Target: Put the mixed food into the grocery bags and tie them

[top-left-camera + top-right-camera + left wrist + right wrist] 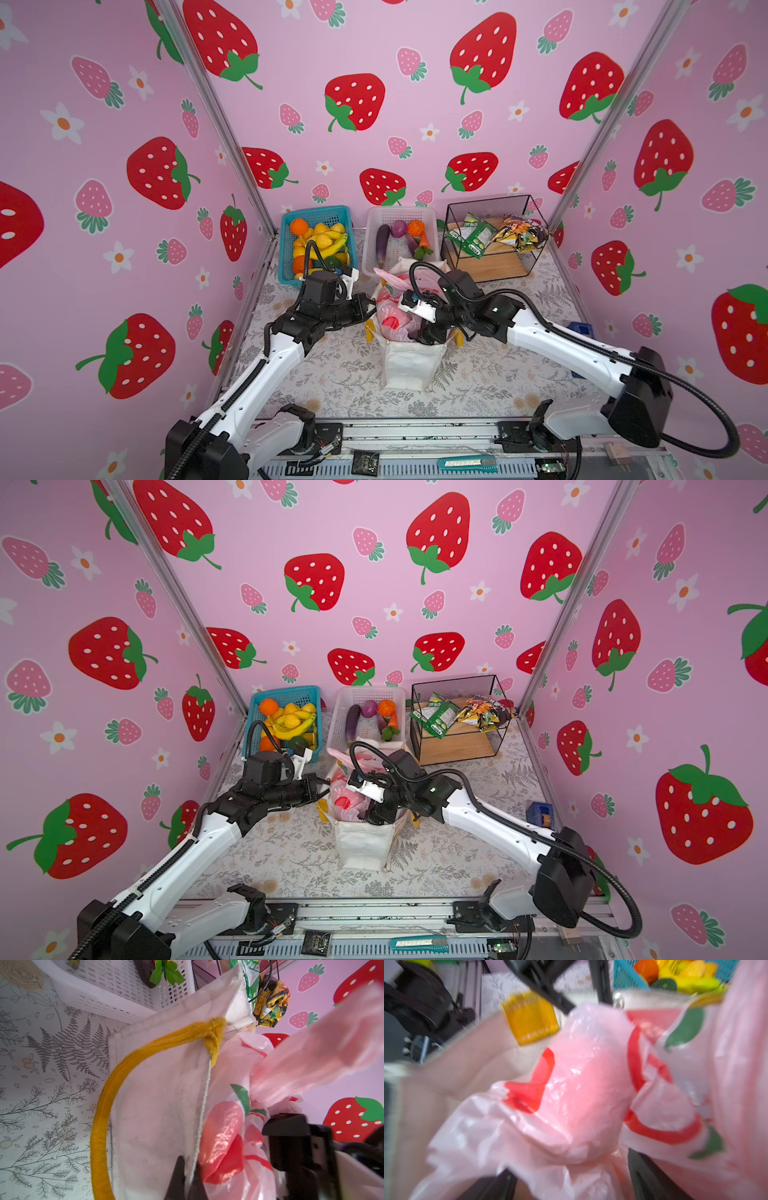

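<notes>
In both top views the canvas tote [409, 368] [362, 848] stands mid-table, and the pink plastic bag [392, 320] [347, 802] sits bunched in its mouth, its loose ends poking up on the far side. From up there we see the left gripper [370, 309] at the tote's left rim and the right gripper [428, 332] dipping into the mouth from the right, but neither claw's fingers can be read. The left wrist view shows what they hide: the left gripper's dark fingers [178, 1176] are pinched together on the tote's rim, beside the yellow strap [116, 1088]. The right wrist view, though blurred, shows the right gripper [571, 1178] spread wide with the bag's knotted plastic [581, 1084] bulging between the fingers; we cannot tell whether they touch it. The top views give the whole far row: the vegetables [382, 245] lie in the white basket [399, 211], the snack packets [521, 235] in the wire crate [486, 203] to its right, and fruit [322, 239] in the blue basket [328, 216] at the left.
</notes>
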`<state>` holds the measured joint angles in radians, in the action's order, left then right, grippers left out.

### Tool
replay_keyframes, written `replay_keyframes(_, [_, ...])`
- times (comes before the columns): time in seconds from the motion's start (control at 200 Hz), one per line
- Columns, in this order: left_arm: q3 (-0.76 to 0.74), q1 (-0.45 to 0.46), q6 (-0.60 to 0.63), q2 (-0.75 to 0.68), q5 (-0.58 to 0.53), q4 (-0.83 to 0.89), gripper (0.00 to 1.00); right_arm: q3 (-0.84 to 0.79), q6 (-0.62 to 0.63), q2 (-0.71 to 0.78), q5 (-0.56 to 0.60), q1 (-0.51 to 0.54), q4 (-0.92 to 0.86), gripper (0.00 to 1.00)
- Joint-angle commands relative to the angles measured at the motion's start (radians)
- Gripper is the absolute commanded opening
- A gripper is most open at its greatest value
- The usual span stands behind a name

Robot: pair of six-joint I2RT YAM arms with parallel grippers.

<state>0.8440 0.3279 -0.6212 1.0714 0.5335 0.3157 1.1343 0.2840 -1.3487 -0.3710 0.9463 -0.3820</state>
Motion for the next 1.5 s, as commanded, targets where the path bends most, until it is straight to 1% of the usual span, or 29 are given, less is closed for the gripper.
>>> replay_keyframes(0.0, [0.007,-0.004,0.024,-0.015,-0.010,-0.050,0.00,0.055,-0.022,0.057,-0.030,-0.007,-0.002,0.86])
replay_keyframes(0.065, [0.007,-0.006,0.024,-0.015,-0.008,-0.050,0.00,0.089,-0.038,0.062,0.014,-0.024,-0.003,0.86])
replay_keyframes(0.135, [0.006,-0.004,0.026,-0.016,-0.007,-0.052,0.00,0.124,-0.082,0.051,0.055,-0.067,0.017,0.86])
replay_keyframes(0.205, [0.005,-0.005,0.023,-0.017,-0.006,-0.053,0.00,0.163,-0.151,0.012,0.127,-0.107,0.040,0.86])
replay_keyframes(0.255, [0.006,-0.005,0.022,-0.020,-0.005,-0.055,0.00,0.198,-0.168,-0.035,0.172,-0.111,0.022,0.85])
replay_keyframes(0.33, [0.007,-0.004,0.022,-0.022,-0.004,-0.058,0.00,0.230,-0.177,-0.108,0.190,-0.111,-0.018,0.80])
replay_keyframes(0.38, [0.007,-0.003,0.021,-0.021,-0.004,-0.058,0.00,0.225,-0.182,-0.146,0.186,-0.108,-0.033,0.73])
replay_keyframes(0.515, [0.006,-0.004,0.007,-0.030,-0.006,-0.062,0.00,0.160,-0.181,-0.200,0.176,-0.060,-0.048,0.58])
replay_keyframes(0.61, [0.007,-0.004,-0.003,-0.038,-0.009,-0.070,0.04,0.097,-0.199,-0.217,0.175,-0.040,-0.028,0.46])
replay_keyframes(0.68, [0.008,-0.004,-0.009,-0.046,-0.029,-0.071,0.05,0.050,-0.216,-0.232,0.179,-0.035,-0.005,0.42])
replay_keyframes(0.805, [0.008,-0.003,-0.027,-0.060,-0.056,-0.075,0.04,-0.002,-0.230,-0.286,0.187,-0.028,0.035,0.40])
replay_keyframes(0.91, [0.007,-0.004,-0.041,-0.063,-0.042,-0.091,0.05,0.010,-0.225,-0.356,0.193,-0.008,0.043,0.40])
replay_keyframes(1.005, [0.006,-0.003,-0.053,-0.057,-0.014,-0.105,0.05,0.056,-0.206,-0.419,0.240,0.015,0.020,0.41])
replay_keyframes(1.071, [0.000,-0.003,-0.053,-0.051,-0.001,-0.107,0.05,0.084,-0.200,-0.424,0.273,0.014,0.002,0.43])
replay_keyframes(1.126, [-0.007,-0.004,-0.054,-0.051,-0.002,-0.104,0.05,0.095,-0.190,-0.391,0.294,0.011,0.002,0.47])
replay_keyframes(1.156, [-0.014,-0.004,-0.054,-0.053,-0.007,-0.103,0.04,0.101,-0.188,-0.365,0.290,0.007,0.005,0.50])
replay_keyframes(1.181, [-0.019,-0.004,-0.056,-0.054,-0.011,-0.104,0.04,0.101,-0.186,-0.342,0.278,0.002,0.010,0.51])
replay_keyframes(1.196, [-0.023,-0.004,-0.055,-0.056,-0.014,-0.105,0.04,0.100,-0.186,-0.321,0.272,0.000,0.014,0.55])
replay_keyframes(1.231, [-0.030,-0.004,-0.058,-0.061,-0.019,-0.107,0.04,0.094,-0.187,-0.280,0.252,-0.006,0.030,0.61])
replay_keyframes(1.341, [-0.038,-0.004,-0.054,-0.068,-0.033,-0.109,0.03,0.082,-0.184,-0.161,0.183,-0.016,0.046,0.75])
replay_keyframes(1.421, [-0.039,-0.004,-0.054,-0.068,-0.037,-0.109,0.03,0.084,-0.182,-0.101,0.144,-0.020,0.042,0.79])
replay_keyframes(1.496, [-0.038,-0.003,-0.052,-0.067,-0.035,-0.108,0.03,0.088,-0.178,-0.086,0.104,-0.013,0.043,0.79])
